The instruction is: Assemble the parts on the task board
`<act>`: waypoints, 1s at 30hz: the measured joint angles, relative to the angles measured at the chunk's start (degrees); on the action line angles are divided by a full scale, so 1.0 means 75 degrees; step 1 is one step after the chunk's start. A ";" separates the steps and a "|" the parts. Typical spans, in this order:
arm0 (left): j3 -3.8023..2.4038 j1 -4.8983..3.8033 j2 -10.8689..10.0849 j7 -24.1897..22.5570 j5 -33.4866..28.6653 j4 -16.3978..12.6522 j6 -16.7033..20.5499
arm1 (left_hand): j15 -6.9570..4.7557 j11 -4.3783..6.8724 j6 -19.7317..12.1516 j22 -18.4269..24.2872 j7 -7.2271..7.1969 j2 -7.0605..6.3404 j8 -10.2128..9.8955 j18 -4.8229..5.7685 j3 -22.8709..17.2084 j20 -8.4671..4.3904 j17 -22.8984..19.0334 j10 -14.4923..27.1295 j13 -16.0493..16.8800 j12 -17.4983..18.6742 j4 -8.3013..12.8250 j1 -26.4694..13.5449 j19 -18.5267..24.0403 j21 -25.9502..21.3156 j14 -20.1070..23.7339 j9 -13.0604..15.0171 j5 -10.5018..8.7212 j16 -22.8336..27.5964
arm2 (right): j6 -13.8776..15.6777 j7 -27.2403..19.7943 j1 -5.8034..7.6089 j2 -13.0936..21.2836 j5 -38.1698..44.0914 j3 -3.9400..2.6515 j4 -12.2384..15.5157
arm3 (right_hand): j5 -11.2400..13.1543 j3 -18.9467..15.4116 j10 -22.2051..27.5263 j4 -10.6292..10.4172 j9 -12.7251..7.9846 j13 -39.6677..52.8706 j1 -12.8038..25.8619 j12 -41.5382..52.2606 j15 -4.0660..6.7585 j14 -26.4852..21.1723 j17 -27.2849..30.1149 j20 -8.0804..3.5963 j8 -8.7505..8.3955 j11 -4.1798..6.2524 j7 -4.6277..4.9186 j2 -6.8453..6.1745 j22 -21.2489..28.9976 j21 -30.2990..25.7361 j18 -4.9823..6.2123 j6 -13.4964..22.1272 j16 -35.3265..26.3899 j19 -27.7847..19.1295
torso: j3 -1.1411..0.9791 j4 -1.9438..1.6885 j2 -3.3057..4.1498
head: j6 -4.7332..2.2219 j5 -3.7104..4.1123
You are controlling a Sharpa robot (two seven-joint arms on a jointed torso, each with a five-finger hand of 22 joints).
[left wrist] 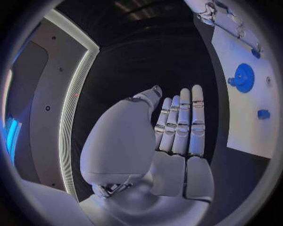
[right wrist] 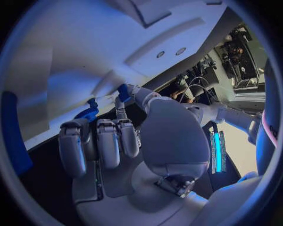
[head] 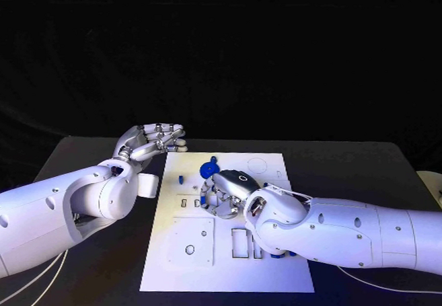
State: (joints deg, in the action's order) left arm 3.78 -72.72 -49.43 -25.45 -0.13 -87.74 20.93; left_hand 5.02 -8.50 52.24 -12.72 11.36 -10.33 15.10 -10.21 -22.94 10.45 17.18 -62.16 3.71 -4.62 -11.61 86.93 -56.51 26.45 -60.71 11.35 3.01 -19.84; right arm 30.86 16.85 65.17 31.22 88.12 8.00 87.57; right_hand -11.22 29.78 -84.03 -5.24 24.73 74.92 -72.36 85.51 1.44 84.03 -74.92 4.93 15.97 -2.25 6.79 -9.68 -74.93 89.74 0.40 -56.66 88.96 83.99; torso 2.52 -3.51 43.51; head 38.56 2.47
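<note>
Black tabletop runs under everything I see, with the white task board point(head: 191, 262) lying in its middle. On my head view the right hand point(head: 225, 188) is held above the board's upper half, fingers curled down; just beyond it stands a blue gear point(head: 208, 169), looking close to the fingertips, and a small blue peg point(head: 181, 178) sits a little apart beside it. Whether that hand actually grips a part I cannot tell. My left hand point(head: 152, 140) hovers off the board's far left corner, fingers straight, side by side, holding nothing.
</note>
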 measured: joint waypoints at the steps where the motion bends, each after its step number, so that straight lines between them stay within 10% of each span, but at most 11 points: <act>1: 0.0000 0.0000 -0.0001 0.0001 0.0000 0.0000 0.0000 | 0.0000 0.0000 0.0000 0.0000 0.0000 0.0000 0.0000 0.0000 0.0000 0.0000 0.0000 0.0000 0.0000 0.0000 0.0000 0.0000 0.0000 0.0000 0.0000 0.0000 0.0000 0.0000 | -0.0001 0.0000 0.0000 -0.0004 0.0002 0.0000 -0.0006 | 0.0026 -0.0019 0.0000 -0.0019 0.0014 0.0000 0.0029 0.0000 0.0000 0.0000 0.0000 0.0000 0.0000 0.0000 0.0022 -0.0029 0.0000 0.0000 0.0000 0.0022 0.0000 0.0000 | 0.0000 0.0000 -0.0001 | 0.0000 0.0000; 30: 0.0000 0.0000 -0.0008 0.0020 0.0000 0.0003 -0.0018 | 0.0000 0.0000 0.0000 0.0002 0.0000 0.0000 0.0000 0.0000 0.0000 0.0000 0.0005 0.0000 0.0000 0.0039 0.0000 0.0000 0.0000 0.0000 0.0000 0.0000 0.0000 -0.0001 | -0.0063 0.0006 -0.0017 -0.0034 0.0086 0.0017 -0.0059 | 0.0392 -0.0245 0.0000 -0.0194 -0.0165 -0.0001 0.0369 -0.0188 -0.0111 -0.0001 0.0001 0.0058 -0.0345 -0.0166 0.0250 -0.0369 0.0003 0.0000 0.0000 0.0550 -0.0029 0.0000 | -0.0004 0.0007 0.0001 | -0.0024 0.0003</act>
State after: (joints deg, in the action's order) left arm 3.78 -72.72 -49.49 -25.29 -0.13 -87.72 20.79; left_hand 5.02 -8.50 52.24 -12.70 11.36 -10.33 15.10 -10.22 -22.93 10.45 17.22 -62.16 3.71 -4.32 -11.61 86.93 -56.51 26.45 -60.71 11.35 3.01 -19.85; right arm 30.38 16.89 65.05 30.97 88.76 8.13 87.13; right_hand -8.28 27.95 -84.03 -6.69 23.49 74.91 -69.59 84.09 0.61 84.03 -74.91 5.36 13.38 -3.50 8.66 -12.45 -74.91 89.73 0.40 -52.53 88.74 83.99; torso 2.49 -3.46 43.51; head 38.38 2.49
